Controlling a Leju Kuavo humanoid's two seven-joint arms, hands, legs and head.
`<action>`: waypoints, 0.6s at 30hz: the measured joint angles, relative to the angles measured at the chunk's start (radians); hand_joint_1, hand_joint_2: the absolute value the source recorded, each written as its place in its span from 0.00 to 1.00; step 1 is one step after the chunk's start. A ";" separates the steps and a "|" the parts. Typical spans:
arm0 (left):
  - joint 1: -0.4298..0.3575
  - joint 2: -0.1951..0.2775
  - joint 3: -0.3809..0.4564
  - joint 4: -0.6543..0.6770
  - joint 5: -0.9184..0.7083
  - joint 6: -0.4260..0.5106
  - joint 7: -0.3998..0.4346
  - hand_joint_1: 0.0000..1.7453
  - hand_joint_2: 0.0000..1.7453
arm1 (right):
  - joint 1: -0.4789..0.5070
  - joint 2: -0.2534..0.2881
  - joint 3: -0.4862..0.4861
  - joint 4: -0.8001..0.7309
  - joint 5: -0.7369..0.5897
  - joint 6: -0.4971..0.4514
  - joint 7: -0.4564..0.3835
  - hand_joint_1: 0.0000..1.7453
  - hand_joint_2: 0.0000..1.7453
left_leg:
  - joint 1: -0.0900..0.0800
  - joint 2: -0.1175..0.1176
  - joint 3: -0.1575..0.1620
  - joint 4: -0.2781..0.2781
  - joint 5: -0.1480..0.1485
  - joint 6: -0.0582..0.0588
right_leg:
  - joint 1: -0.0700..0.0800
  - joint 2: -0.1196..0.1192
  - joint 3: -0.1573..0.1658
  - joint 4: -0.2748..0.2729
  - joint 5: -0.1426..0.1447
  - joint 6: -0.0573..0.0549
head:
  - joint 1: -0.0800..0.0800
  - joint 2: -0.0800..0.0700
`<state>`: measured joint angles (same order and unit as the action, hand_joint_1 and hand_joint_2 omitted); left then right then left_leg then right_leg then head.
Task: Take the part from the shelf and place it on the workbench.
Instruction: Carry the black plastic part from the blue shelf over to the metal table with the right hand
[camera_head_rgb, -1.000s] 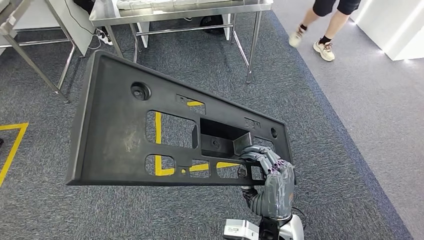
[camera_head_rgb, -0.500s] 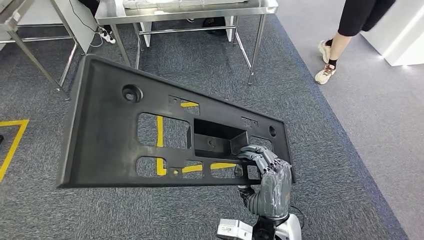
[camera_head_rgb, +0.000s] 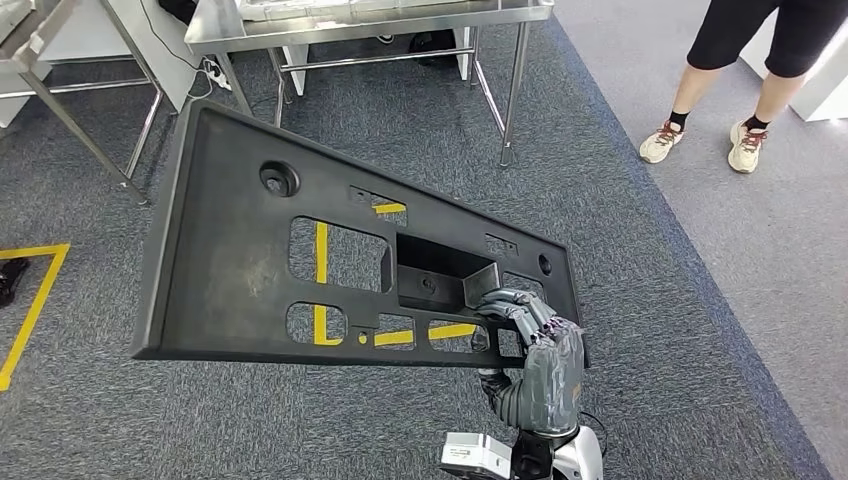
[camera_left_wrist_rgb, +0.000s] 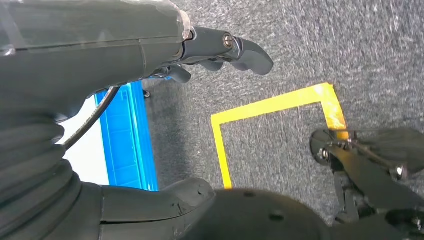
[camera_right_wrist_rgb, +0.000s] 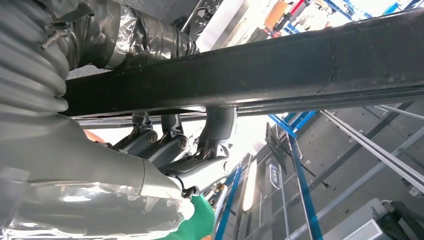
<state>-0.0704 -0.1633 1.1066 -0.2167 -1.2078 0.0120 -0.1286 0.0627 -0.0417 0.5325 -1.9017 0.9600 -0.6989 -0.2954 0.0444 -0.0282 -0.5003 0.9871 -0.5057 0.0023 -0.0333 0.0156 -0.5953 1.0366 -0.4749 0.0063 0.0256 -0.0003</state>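
The part (camera_head_rgb: 240, 250) is a large flat black plastic panel with several cut-outs and a boxed recess. It hangs tilted in the air over the carpet in the head view. My right hand (camera_head_rgb: 538, 350) grips its near right edge, fingers hooked over the rim beside the recess. In the right wrist view the panel's edge (camera_right_wrist_rgb: 280, 70) crosses as a dark bar, with my right hand (camera_right_wrist_rgb: 165, 150) curled around it. My left hand (camera_left_wrist_rgb: 220, 47) hangs above the carpet with its fingers stretched out and nothing in it. The steel workbench (camera_head_rgb: 370, 22) stands at the far side, beyond the panel.
A second steel table (camera_head_rgb: 40, 45) stands at the far left. A person's legs (camera_head_rgb: 745, 90) stand on the lighter floor at the far right. Yellow tape lines (camera_head_rgb: 30, 300) mark the grey carpet. A blue frame (camera_left_wrist_rgb: 125, 135) lies below my left hand.
The panel swayed a little left, then back right, still in my right hand. The person was walking at the far right and now stands with both feet apart.
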 joint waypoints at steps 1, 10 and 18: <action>0.000 0.000 0.000 0.000 0.000 0.000 0.000 0.00 1.00 | 0.000 0.000 0.000 0.000 0.000 0.000 0.000 1.00 1.00 | 0.000 0.000 0.001 -0.001 0.000 -0.002 | 0.001 0.000 0.000 0.000 -0.001 -0.001 | 0.000 0.000; 0.000 0.000 0.000 0.000 -0.001 0.001 0.000 0.00 1.00 | 0.000 0.000 0.000 0.000 -0.001 0.000 -0.004 1.00 1.00 | 0.003 0.000 0.001 -0.002 0.000 -0.050 | 0.004 -0.001 0.002 0.002 -0.002 -0.003 | 0.000 0.000; 0.000 0.000 0.000 0.000 -0.001 0.001 0.000 0.00 1.00 | 0.000 0.000 0.000 0.000 -0.001 0.000 -0.004 1.00 1.00 | -0.002 0.000 -0.001 0.004 -0.004 -0.047 | 0.001 -0.001 0.005 0.000 0.000 0.000 | 0.000 0.000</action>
<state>-0.0705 -0.1633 1.1070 -0.2167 -1.2089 0.0130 -0.1286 0.0627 -0.0416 0.5325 -1.9017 0.9594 -0.6989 -0.2998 0.0423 -0.0277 -0.5009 0.9909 -0.5093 -0.0443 -0.0324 0.0148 -0.5905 1.0363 -0.4752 0.0059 0.0258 -0.0003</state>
